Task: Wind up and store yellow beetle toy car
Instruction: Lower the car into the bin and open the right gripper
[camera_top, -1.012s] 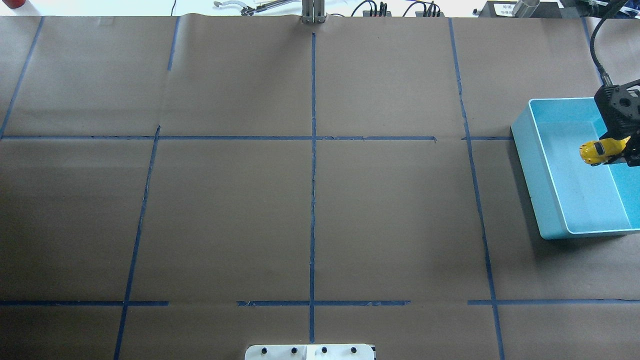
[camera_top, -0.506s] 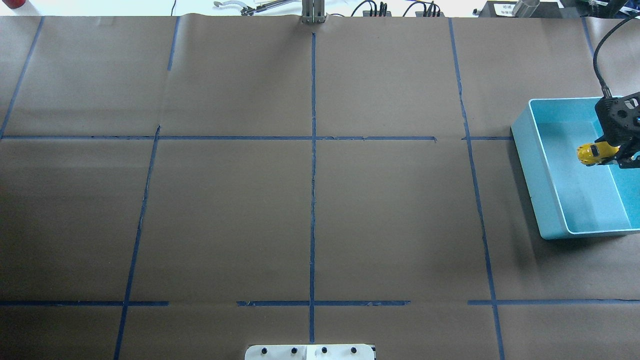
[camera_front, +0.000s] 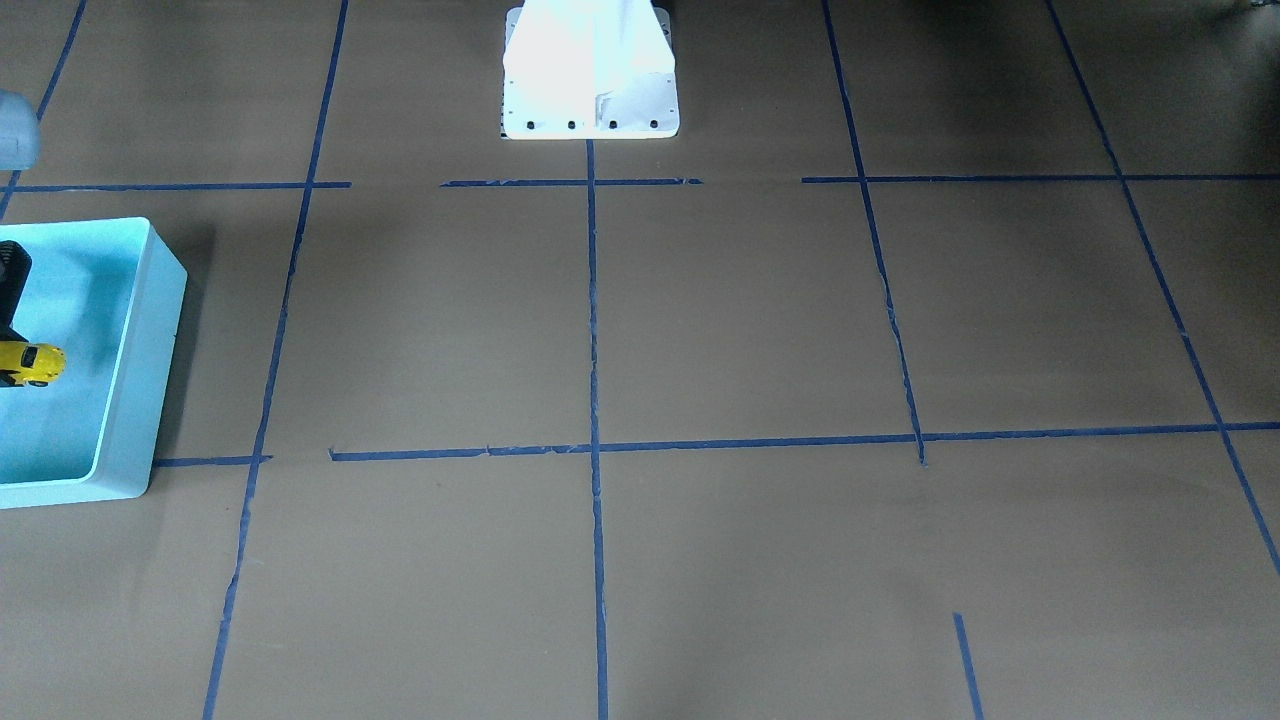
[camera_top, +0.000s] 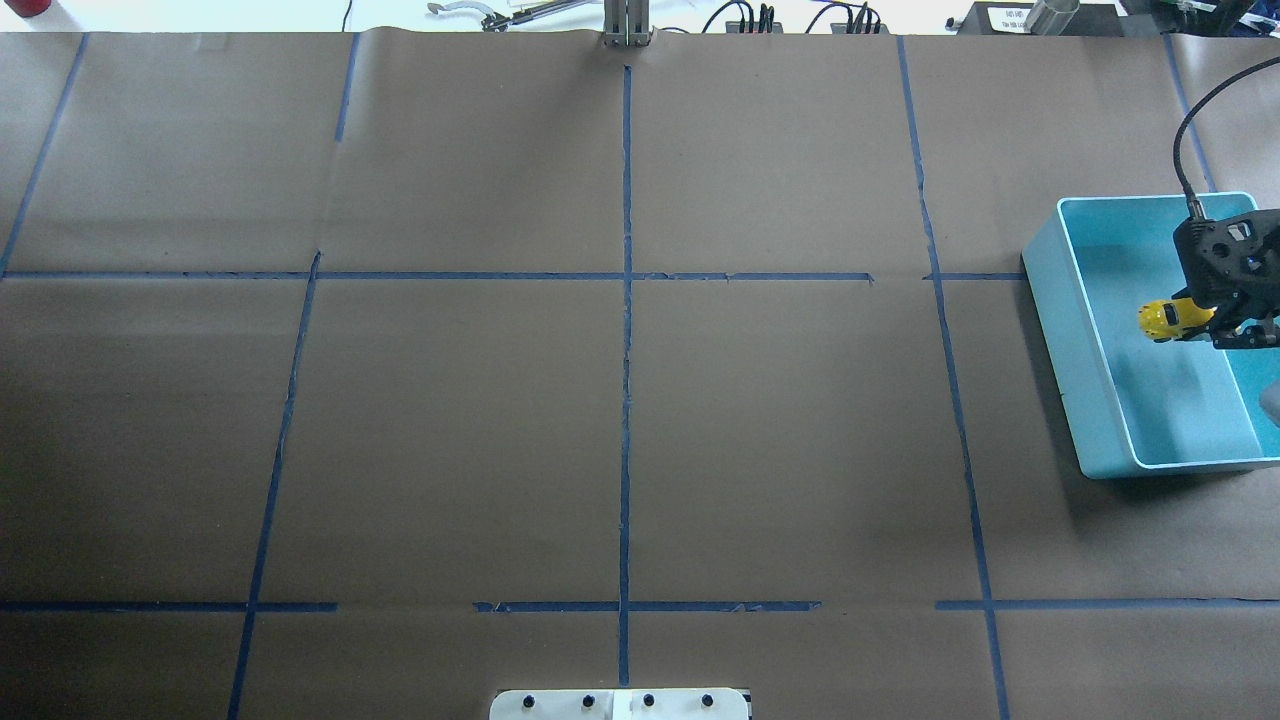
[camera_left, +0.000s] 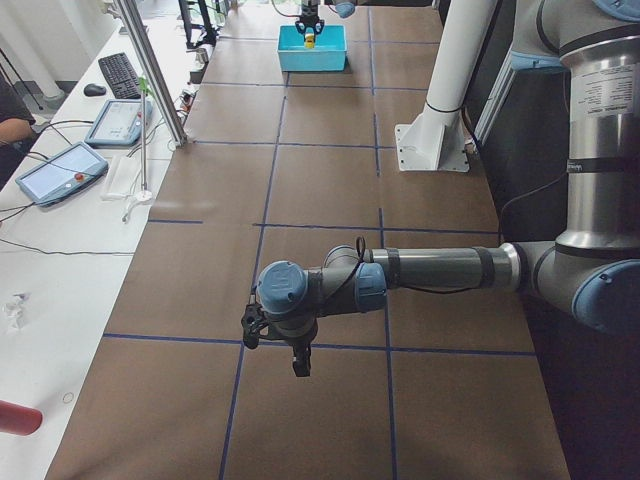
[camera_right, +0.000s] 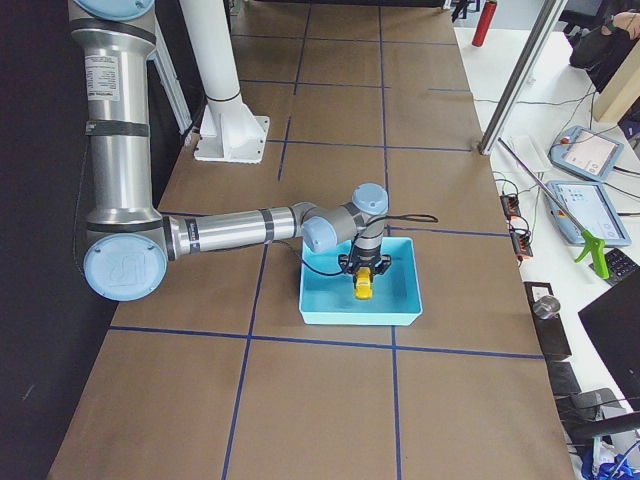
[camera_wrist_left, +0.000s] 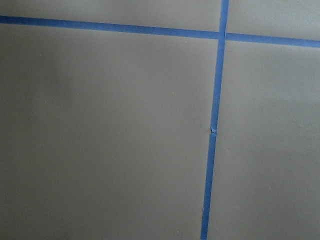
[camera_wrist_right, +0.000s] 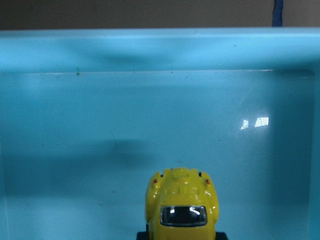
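The yellow beetle toy car (camera_top: 1160, 320) is held in my right gripper (camera_top: 1203, 325), which is shut on its front end. The car's other end hangs down toward the bin's floor. It hangs low inside the turquoise bin (camera_top: 1060, 340); whether it touches the floor I cannot tell. The car also shows in the front view (camera_front: 38, 362), the right side view (camera_right: 364, 287) and the right wrist view (camera_wrist_right: 182, 202). My left gripper (camera_left: 300, 362) hovers over bare paper at the table's other end; I cannot tell whether it is open or shut.
Brown paper with blue tape lines (camera_top: 626, 300) covers the table. The robot's white base (camera_front: 590, 70) stands at the near edge's middle. The bin sits at the table's right end. Tablets and a keyboard (camera_left: 125, 75) lie on a side bench.
My right gripper has sunk lower into the bin with the car and shifted slightly toward the table's middle. The left arm has not visibly moved.
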